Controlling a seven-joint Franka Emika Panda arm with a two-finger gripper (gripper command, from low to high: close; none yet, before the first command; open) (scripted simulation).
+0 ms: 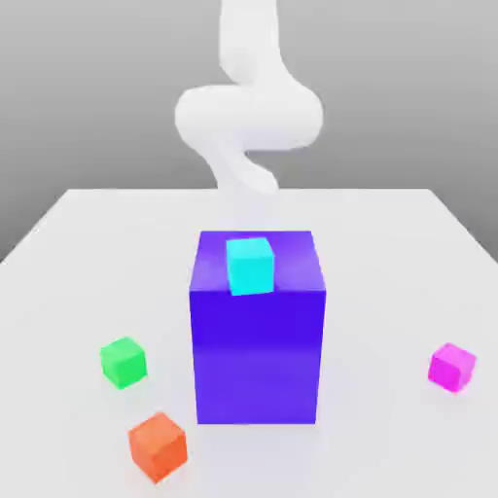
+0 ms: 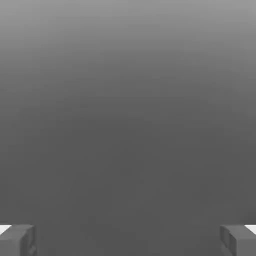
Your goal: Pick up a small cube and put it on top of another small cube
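Note:
The small magenta cube (image 1: 452,367) rests on the white table (image 1: 88,253) at the exterior view's right. Three other small cubes are in view: a cyan one (image 1: 250,265) on top of the big blue-violet block (image 1: 258,340), a green one (image 1: 124,362) at the left, and an orange one (image 1: 158,445) at the front left. My white arm (image 1: 248,117) rises behind the block, far from the magenta cube. In the hand view my gripper (image 2: 128,241) is open, its fingertips (image 2: 17,240) far apart with nothing between them, against plain grey.
The tall blue-violet block stands mid-table between the left cubes and the magenta cube. Bare table surface lies around each loose cube, and the table's far edge runs behind the block.

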